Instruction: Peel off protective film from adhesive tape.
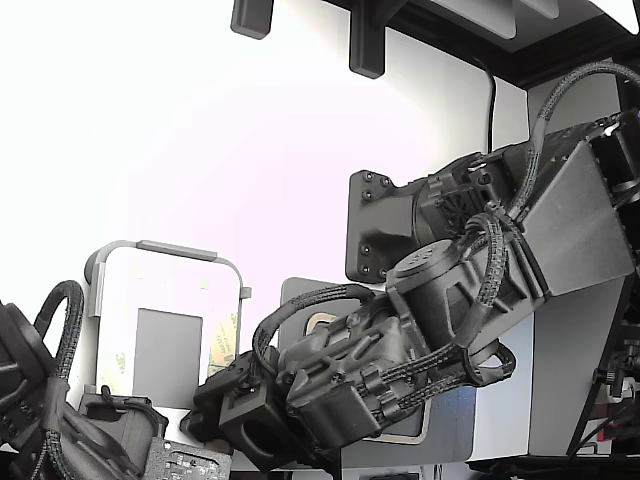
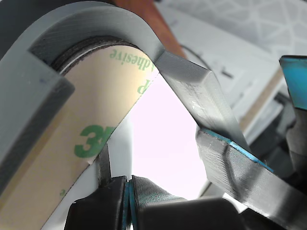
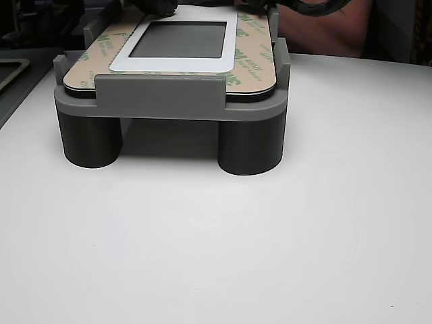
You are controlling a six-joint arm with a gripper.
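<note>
The gripper [image 2: 128, 201] had its fingertips pressed together at the edge of the 3M-printed protective film [image 2: 72, 143], just beside the grey fixture [image 2: 43, 91].

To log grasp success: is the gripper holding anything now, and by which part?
Cannot be told. The gripper looks shut just beside the edge of the protective film, but no film shows between the jaws.
</note>
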